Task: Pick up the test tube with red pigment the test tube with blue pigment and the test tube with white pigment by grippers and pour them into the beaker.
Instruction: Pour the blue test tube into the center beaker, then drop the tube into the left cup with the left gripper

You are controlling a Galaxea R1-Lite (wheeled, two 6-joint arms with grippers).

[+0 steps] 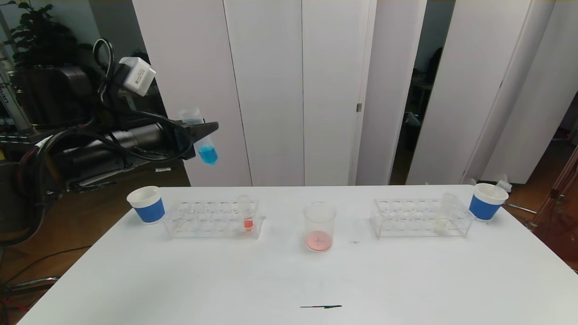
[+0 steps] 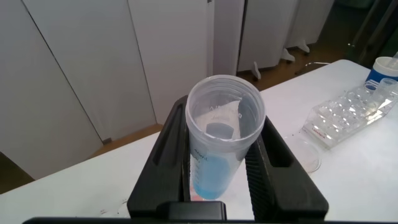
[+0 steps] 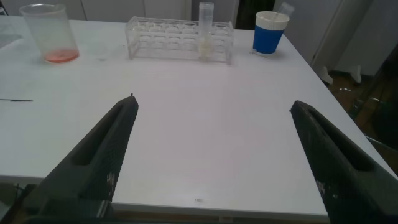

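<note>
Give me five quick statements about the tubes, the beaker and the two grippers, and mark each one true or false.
1. The left gripper is shut on the slim clear test tube with blue pigment, held high above the white table. True.
2. The clear straight-sided beaker is empty. False: a shallow layer of reddish liquid lies at its bottom.
3. The slim clear test tube with white pigment stands in the clear plastic rack on the robot's right. True.
4. The right gripper holds a tube. False: it is open and empty, low over the table's near side.
5. The blue tube is already tipped over the beaker. False: it hangs off to the left, beyond the table's far edge.
</note>
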